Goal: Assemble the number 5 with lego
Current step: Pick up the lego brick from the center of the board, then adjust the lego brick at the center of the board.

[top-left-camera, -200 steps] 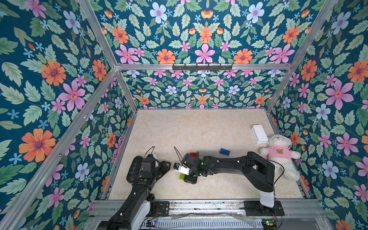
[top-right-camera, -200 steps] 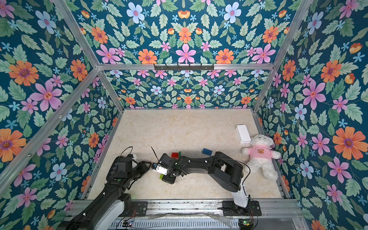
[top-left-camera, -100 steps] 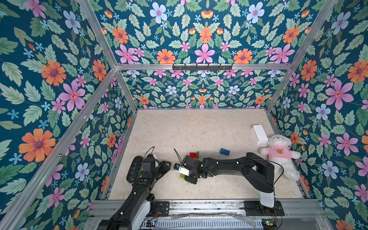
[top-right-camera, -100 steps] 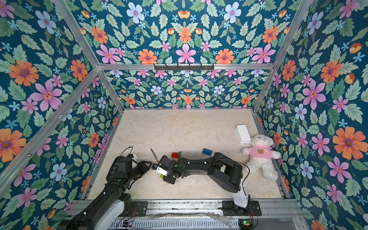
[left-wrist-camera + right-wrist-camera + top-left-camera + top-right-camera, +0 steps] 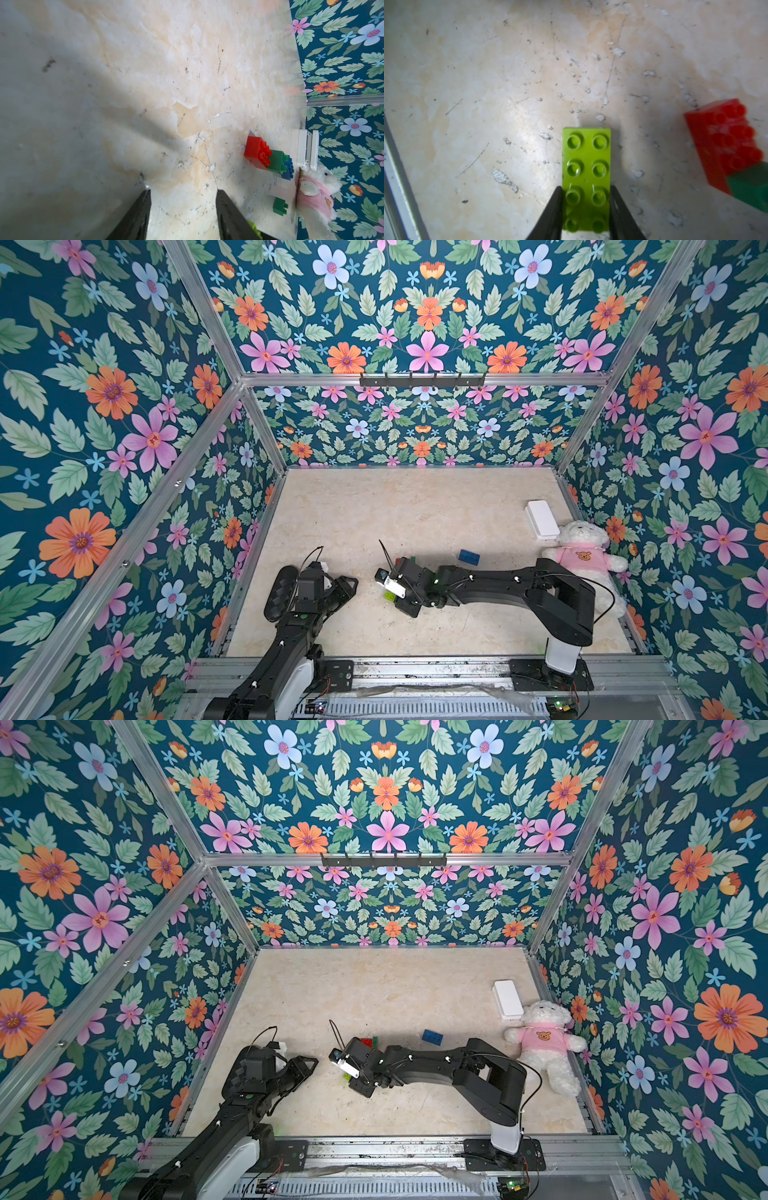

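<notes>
One lime brick (image 5: 586, 158) pinched tight in R claw (image 5: 586, 187); L claw (image 5: 184, 192) spread wide over tabletop (image 5: 187, 62).

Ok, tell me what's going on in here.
The right gripper grips the lime-green brick by its long sides. The left gripper is open and empty, off to the side. The red brick and a dark-green brick sit together nearby, and the blue brick lies apart. Little looks assembled yet.
</notes>
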Robot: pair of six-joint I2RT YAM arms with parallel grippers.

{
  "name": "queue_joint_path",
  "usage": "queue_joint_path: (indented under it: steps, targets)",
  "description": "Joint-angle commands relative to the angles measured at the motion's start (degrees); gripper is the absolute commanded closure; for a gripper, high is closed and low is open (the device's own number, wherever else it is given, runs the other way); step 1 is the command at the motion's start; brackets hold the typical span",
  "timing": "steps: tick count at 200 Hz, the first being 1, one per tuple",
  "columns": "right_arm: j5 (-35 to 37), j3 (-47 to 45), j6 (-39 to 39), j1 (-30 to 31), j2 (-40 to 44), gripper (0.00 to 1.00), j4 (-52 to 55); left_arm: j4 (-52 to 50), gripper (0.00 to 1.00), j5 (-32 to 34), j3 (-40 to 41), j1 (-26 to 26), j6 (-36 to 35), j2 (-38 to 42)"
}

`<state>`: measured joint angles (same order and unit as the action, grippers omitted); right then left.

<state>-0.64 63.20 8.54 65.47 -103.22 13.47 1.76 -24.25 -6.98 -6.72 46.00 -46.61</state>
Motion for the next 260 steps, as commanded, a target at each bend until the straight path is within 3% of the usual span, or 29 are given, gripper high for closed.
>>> queue_joint_path:
  steps: [1,30,46,73,122,179,260]
  targets:
    - [-0.1,-2.2,-4.3,-1.8,4.0,0.82,-3.0,2.6,0.47,-2.5,0.6,-0.7,0.7,0.0]
    - [0.3,-4.8,-7.6,-5.3,10.3,0.82,-4.5,7.4,0.54,-2.3,1.0,-4.0,3.3,-1.1]
    - [0.0,-5.5,-9.6,-7.3,11.9,0.82,-5.3,11.1,0.57,-0.2,0.9,-8.8,5.1,-3.5]
    - [0.6,-6.2,-13.1,-10.1,13.4,0.82,-6.4,18.2,0.59,3.5,-0.2,-16.9,8.1,-10.5]
    - [2.3,-6.7,-16.2,-13.3,13.4,0.82,-6.7,28.1,0.65,5.7,-4.0,-22.9,9.6,-23.2]
    - [3.4,-6.8,-17.8,-15.1,13.8,0.82,-7.4,38.2,0.69,5.3,-8.6,-26.5,11.7,-37.6]
    - [2.7,-6.8,-18.4,-15.2,13.2,0.82,-8.1,40.2,0.78,7.3,-13.0,-26.7,9.3,-46.2]
